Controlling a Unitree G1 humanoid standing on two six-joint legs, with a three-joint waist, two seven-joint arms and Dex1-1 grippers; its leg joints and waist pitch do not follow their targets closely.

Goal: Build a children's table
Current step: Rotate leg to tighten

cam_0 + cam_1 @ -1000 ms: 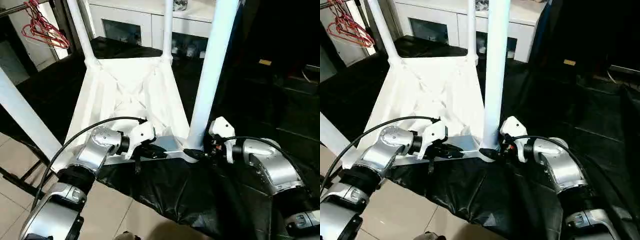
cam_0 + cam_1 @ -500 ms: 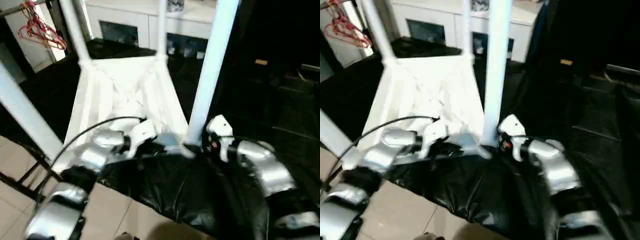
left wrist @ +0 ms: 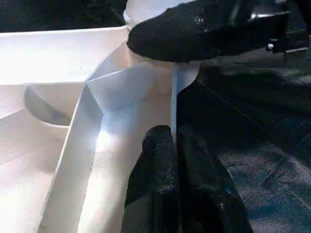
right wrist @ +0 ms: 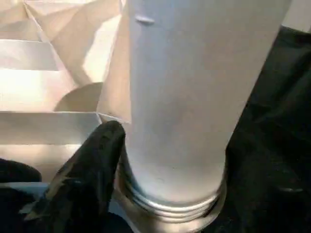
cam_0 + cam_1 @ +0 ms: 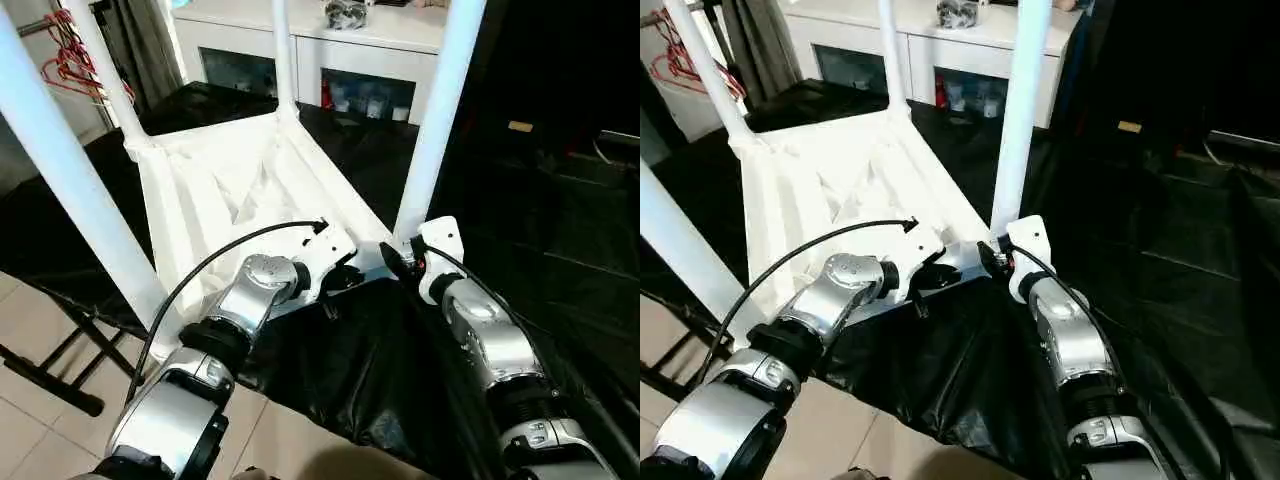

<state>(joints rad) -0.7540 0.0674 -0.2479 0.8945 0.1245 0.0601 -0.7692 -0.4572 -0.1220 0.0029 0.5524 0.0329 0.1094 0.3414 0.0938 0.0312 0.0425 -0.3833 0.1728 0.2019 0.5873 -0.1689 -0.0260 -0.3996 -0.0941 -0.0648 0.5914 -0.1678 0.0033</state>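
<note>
- While the children's table [image 5: 225, 175] lies upside down w/ its ribbed underside facing up, it rests on a desk covered w/ black sheeting [image 5: 330, 370], directly in front of the robot.
- Four white legs rise from its corner sockets: near-right leg [image 5: 440, 110], near-left leg [image 5: 75, 175], far-left leg [image 5: 100, 65], far-right leg [image 5: 283, 55].
- Left claw [image 3: 174, 160] is pressed together, pinching the thin near rim of the tabletop, just left of the near-right corner; in the left wrist view the rim edge runs between its two black fingers [image 3: 153, 165].
- Right claw [image 5: 395, 262] sits at the foot of the near-right leg, spread w/ fingers either side of the leg base; one black finger [image 4: 85, 170] lies against the threaded collar where leg meets socket. Can't tell whether it grips firmly or only touches.
- Both silver forearms reach fwd from the lower edge of the head views, meeting near that same corner; a black cable [image 5: 220, 255] loops over the left forearm.
- Behind the table: white cabinet [image 5: 340, 45] w/ glass doors; red hangers [image 5: 70, 60] on a rack at far left.
- Tiled floor [image 5: 40, 430] shows at lower left, below the desk edge.
</note>
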